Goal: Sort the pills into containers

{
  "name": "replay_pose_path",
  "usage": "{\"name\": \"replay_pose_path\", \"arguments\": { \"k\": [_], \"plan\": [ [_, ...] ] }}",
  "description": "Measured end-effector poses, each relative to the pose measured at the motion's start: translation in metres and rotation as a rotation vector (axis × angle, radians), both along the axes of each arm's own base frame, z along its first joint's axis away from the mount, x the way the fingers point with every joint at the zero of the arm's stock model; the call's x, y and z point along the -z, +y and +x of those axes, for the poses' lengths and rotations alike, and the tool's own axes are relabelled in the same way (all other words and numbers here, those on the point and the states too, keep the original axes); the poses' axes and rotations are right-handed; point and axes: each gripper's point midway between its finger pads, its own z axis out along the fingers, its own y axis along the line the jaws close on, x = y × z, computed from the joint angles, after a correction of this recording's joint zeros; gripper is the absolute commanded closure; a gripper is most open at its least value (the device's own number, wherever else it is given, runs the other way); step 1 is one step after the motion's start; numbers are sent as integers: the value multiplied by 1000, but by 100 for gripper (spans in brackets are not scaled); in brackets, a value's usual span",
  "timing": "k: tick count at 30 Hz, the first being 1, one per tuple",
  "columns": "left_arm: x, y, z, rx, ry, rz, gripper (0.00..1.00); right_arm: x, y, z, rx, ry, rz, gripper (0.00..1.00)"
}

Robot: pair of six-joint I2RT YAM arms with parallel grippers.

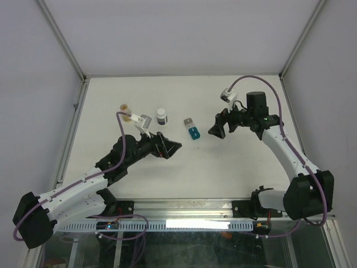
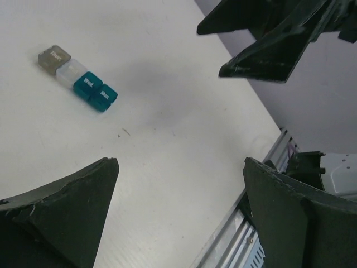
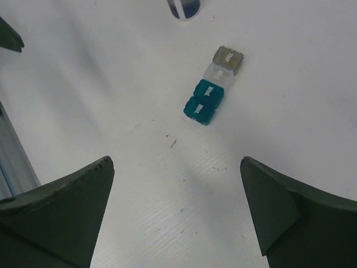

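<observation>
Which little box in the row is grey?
The grey box at the row's end nearest the bottle. Its neighbour is a clear box, and two teal boxes finish the row.

My fingers (image 3: 56,218) are dull black and my cables (image 1: 254,76) purple. The table (image 3: 290,145) is white. The teal box (image 3: 203,101) has white lettering; the small box (image 3: 228,60) is grey.

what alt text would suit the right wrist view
A short row of four tiny boxes, grey, clear, then two teal, lies on a white table. The right end effector hangs open above, its dark fingers framing the bottom corners.
</observation>
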Motion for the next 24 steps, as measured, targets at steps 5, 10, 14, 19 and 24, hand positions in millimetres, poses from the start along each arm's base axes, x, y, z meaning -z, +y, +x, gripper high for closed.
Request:
{"name": "replay_pose_path", "arguments": {
  "k": [5, 10, 14, 19, 24],
  "plan": [
    [33, 6, -7, -6, -16, -71, 1, 39, 20, -2, -88, 63, -89, 0],
    [64, 13, -15, -25, 48, -88, 1, 60, 28, 34, -49, 88, -179, 0],
    [55, 15, -12, -48, 35, -121, 1, 78, 44, 59, -3, 94, -249, 0],
    [49, 26, -9, -100, 2, -148, 1, 108, 68, 66, 59, 118, -342, 5],
    [59, 34, -6, -147, 11, -130, 1, 136, 82, 68, 106, 173, -403, 20]
  ]
}}
